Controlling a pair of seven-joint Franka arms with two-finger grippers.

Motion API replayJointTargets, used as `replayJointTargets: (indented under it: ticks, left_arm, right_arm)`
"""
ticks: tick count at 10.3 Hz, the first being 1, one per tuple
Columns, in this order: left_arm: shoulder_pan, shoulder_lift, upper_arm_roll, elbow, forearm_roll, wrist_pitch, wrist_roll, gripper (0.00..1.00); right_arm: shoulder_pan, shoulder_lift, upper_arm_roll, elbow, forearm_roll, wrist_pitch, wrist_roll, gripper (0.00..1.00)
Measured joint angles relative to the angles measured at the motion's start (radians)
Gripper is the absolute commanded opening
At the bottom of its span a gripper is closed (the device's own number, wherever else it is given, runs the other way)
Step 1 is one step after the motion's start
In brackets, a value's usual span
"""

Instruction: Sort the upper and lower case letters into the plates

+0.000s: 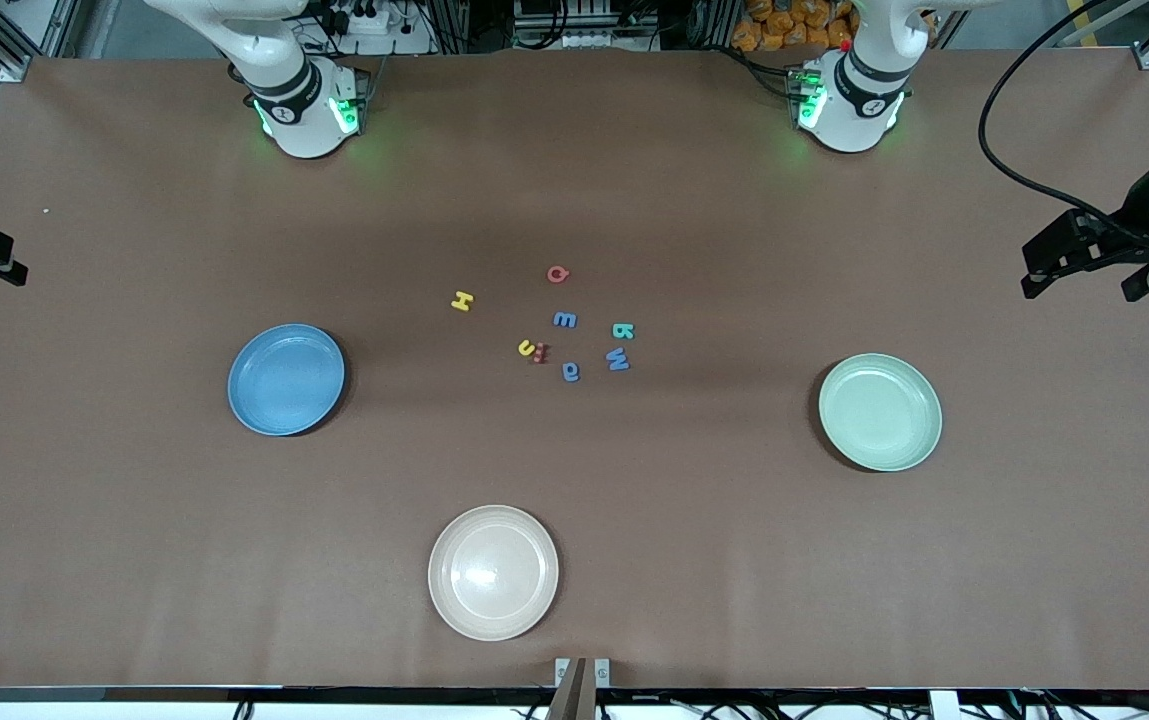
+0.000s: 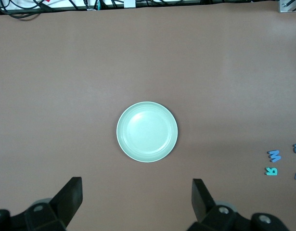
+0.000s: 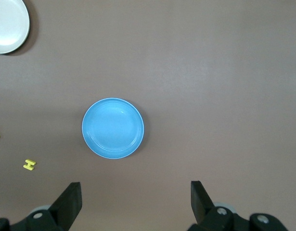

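Brown paper covers the table [image 1: 694,560] in the front view. Eight toy letters lie loose near its middle: a yellow H [image 1: 462,300] at the cluster's ten o'clock, a red Q [image 1: 557,273] at twelve, a blue letter [image 1: 564,320] in the centre, a teal letter [image 1: 623,330] at three, a blue W [image 1: 618,358] at four, a blue a [image 1: 570,371] at six, and a yellow letter [image 1: 526,347] touching a small red letter [image 1: 540,353] at seven. That makes two yellow, two red, three blue and one teal, none of them on a plate. There are three plates, all empty. From the cluster, the blue plate [image 1: 286,380] sits at nine o'clock, the mint green plate [image 1: 880,412] at four, and the cream plate [image 1: 493,572] at six, nearest the camera.

In the left wrist view, the left gripper [image 2: 137,185] hangs high over the table beside the mint green plate [image 2: 147,132]. Its fingers are spread wide and hold nothing. The blue W [image 2: 274,155] and the teal letter [image 2: 271,171] show at the edge.

In the right wrist view, the right gripper [image 3: 135,185] hangs high beside the blue plate [image 3: 113,128], also spread wide and empty. The yellow H [image 3: 29,164] and part of the cream plate [image 3: 8,24] are also in view.
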Motion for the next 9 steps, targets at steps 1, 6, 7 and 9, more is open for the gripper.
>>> replayJointTargets:
  ticks: [1,6,7,9]
  left_arm:
    - [0.0,0.0,0.0,0.0,0.0,0.0,0.0,1.0]
    - [0.0,0.0,0.001,0.001,-0.015,0.0,-0.008,1.0]
    - [0.0,0.0,0.001,0.001,-0.016,0.0,-0.008,1.0]
    - [0.0,0.0,0.0,0.001,-0.016,0.0,-0.008,1.0]
  right_arm:
    - [0.0,0.0,0.0,0.0,0.0,0.0,0.0,1.0]
    - [0.0,0.0,0.0,0.0,0.0,0.0,0.0,1.0]
    - [0.0,0.001,0.0,0.0,0.0,-0.001,0.0,1.0]
    - [0.0,0.001,0.0,0.0,0.0,-0.002,0.001,1.0]
